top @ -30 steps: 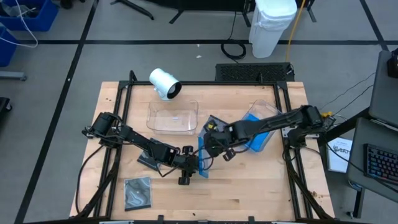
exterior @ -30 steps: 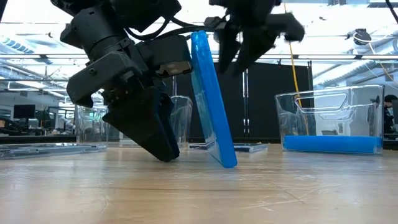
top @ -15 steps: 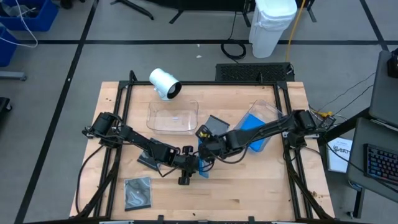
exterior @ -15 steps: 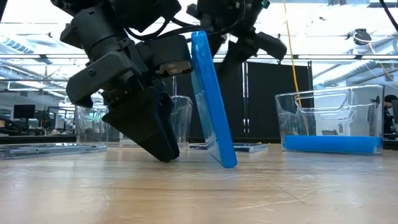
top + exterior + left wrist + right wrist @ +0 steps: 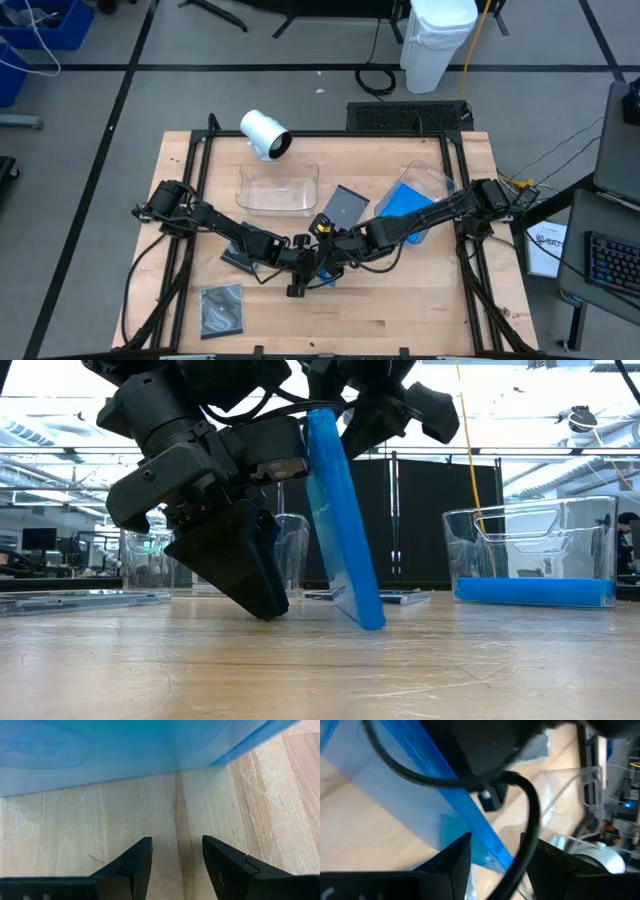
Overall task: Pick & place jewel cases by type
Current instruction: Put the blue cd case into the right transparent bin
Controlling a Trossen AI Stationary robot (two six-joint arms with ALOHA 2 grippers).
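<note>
- No brand, label or writing can be read anywhere.
- Right clear tray (image 5: 530, 550) holds a blue jewel case (image 5: 535, 592) lying flat; the other clear tray (image 5: 277, 189) looks bare.
- A blue case (image 5: 340, 520) stands tilted on edge on the tabletop (image 5: 320, 670).
- Left gripper (image 5: 176, 865): jaws parted, holding nothing, just short of that case.
- Right gripper (image 5: 495, 857): jaws parted astride its top edge.
</note>
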